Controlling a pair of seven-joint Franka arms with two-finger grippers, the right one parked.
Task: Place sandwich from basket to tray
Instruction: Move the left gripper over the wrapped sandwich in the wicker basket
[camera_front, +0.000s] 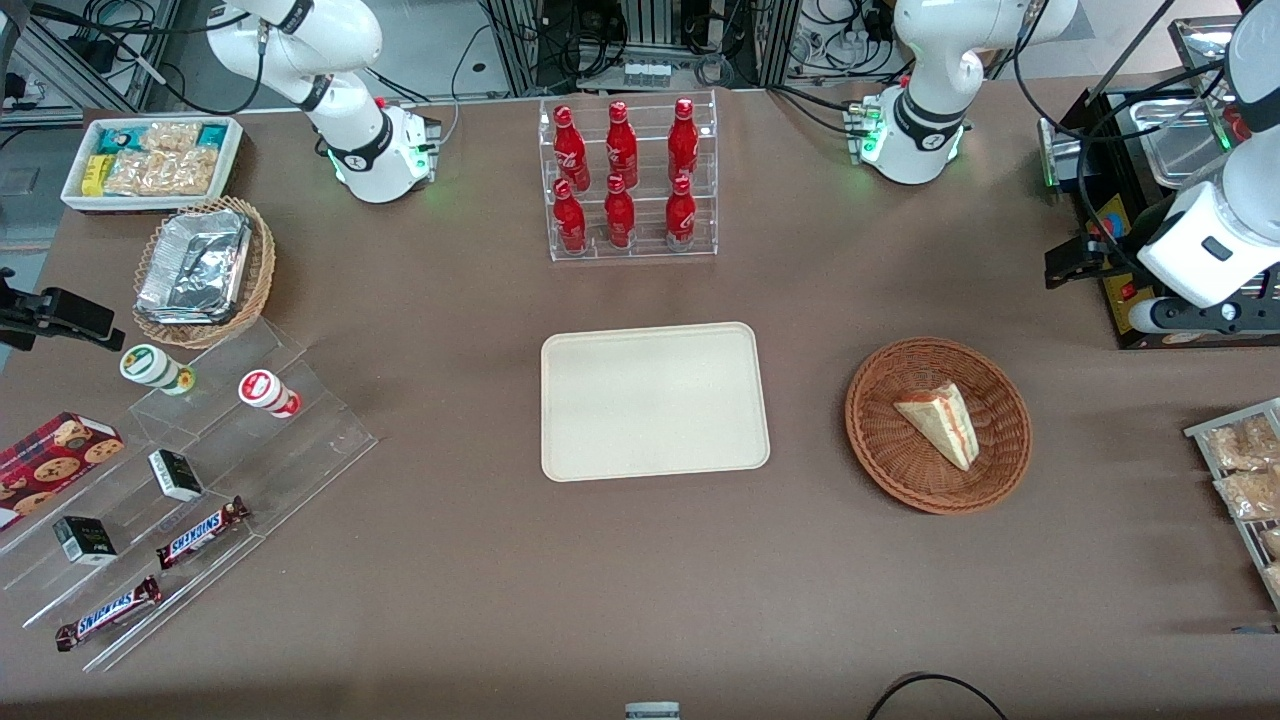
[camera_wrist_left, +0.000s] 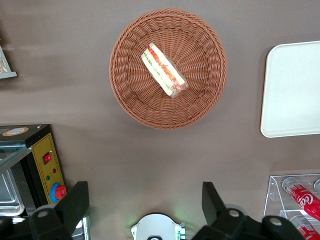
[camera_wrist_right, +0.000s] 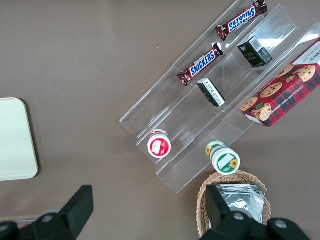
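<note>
Brown worktop (camera_front: 480, 560) here: my gripper (camera_wrist_left: 145, 207) hangs high with jaws wide apart, nothing held. Sandwich (camera_wrist_left: 163, 70) sits in the basket (camera_wrist_left: 200, 95), tray (camera_wrist_left: 292, 90) beside it.

Gripper (camera_wrist_left: 142, 210) high near the working arm's end, right edge of front frame, fingers apart; basket (camera_front: 880, 450) below it open from above, only the sandwich (camera_front: 940, 423) inside; bare brown table (camera_front: 810, 560) between basket and tray (camera_front: 655, 402), centre frame; bottle rack (camera_front: 632, 178) stands above tray in frame, well apart; black machine (camera_front: 1120, 250) upper right, near basket.
</note>
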